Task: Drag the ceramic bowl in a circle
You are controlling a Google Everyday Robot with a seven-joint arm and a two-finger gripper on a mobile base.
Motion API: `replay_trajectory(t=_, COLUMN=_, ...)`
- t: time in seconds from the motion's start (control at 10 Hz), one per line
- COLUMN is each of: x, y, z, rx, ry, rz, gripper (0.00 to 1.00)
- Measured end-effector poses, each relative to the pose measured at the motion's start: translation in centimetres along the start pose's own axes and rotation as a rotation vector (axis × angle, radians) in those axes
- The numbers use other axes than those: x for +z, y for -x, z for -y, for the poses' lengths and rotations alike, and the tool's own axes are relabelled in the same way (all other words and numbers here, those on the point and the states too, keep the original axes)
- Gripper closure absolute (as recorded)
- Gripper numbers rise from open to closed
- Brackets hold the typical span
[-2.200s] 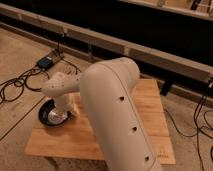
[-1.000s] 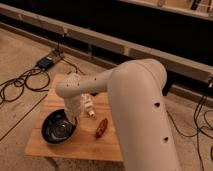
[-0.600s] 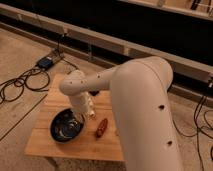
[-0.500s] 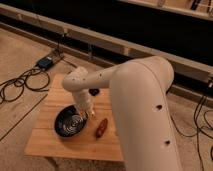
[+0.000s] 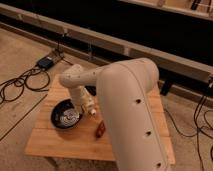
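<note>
At the far left of the frame, cables (image 5: 17, 85) and a small black box (image 5: 46, 62) on the floor, well apart from the work. To the right of these, a wooden bench (image 5: 55, 144), with the ceramic bowl (image 5: 64, 116) upright on its left half, lower left of centre in the frame.

Just right of the bowl's middle, the end effector (image 5: 86, 107), low at the right rim of the bowl and seemingly in contact with it. Open or closed: impossible to tell from here. Probably in the middle of the dragging.

To do this step well:
- Press on the rim lightly and steadily, so as to slide the bowl flat and not tip it.
- Trace a small, smooth circle, well inside the bench edges, with care at the left edge because of the little room there.
- Move slowly, because of the risk of slipping with glossy ceramic on wood.

Further right and lower, a small reddish-brown oblong thing (image 5: 100, 130), near the bowl but apart from it. Steer the circle clear of it, or expect a push.

At the right, filling the foreground, the large pale arm (image 5: 132, 115), hiding much of the bench.
</note>
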State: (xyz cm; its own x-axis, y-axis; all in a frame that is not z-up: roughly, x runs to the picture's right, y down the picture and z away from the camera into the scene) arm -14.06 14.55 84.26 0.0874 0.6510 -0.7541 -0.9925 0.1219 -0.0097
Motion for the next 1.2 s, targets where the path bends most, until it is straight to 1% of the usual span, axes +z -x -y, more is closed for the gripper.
replay_trajectory(t=0.1, x=0.2, y=-0.5, z=-2.0, rx=-0.038, ry=0.011, rz=-0.010, gripper=1.00)
replay_trajectory(t=0.2, x=0.1, y=-1.5, z=-4.1, rx=-0.087, ry=0.026, rz=-0.020, gripper=1.00)
replay_trajectory(t=0.3, x=-0.2, y=-2.5, z=-5.5, rx=-0.125, ry=0.036, rz=-0.029, gripper=1.00)
replay_trajectory(t=0.4, x=-0.3, y=-3.4, z=-6.4, rx=-0.152, ry=0.042, rz=-0.039, gripper=1.00)
replay_trajectory(t=0.5, x=-0.6, y=-4.8, z=-7.5, rx=-0.190, ry=0.050, rz=-0.053, gripper=1.00)
replay_trajectory(t=0.6, x=-0.8, y=-6.0, z=-7.7, rx=-0.210, ry=0.051, rz=-0.066, gripper=1.00)
replay_trajectory(t=0.7, x=-1.0, y=-7.1, z=-7.3, rx=-0.220, ry=0.046, rz=-0.079, gripper=1.00)
replay_trajectory(t=0.8, x=-1.2, y=-8.0, z=-6.0, rx=-0.218, ry=0.030, rz=-0.092, gripper=1.00)
replay_trajectory(t=0.9, x=-1.1, y=-8.4, z=-4.7, rx=-0.206, ry=0.013, rz=-0.100, gripper=1.00)
replay_trajectory(t=1.1, x=-1.0, y=-8.6, z=-0.8, rx=-0.153, ry=-0.029, rz=-0.106, gripper=1.00)
replay_trajectory(t=1.2, x=-1.0, y=-8.2, z=1.0, rx=-0.123, ry=-0.047, rz=-0.101, gripper=1.00)
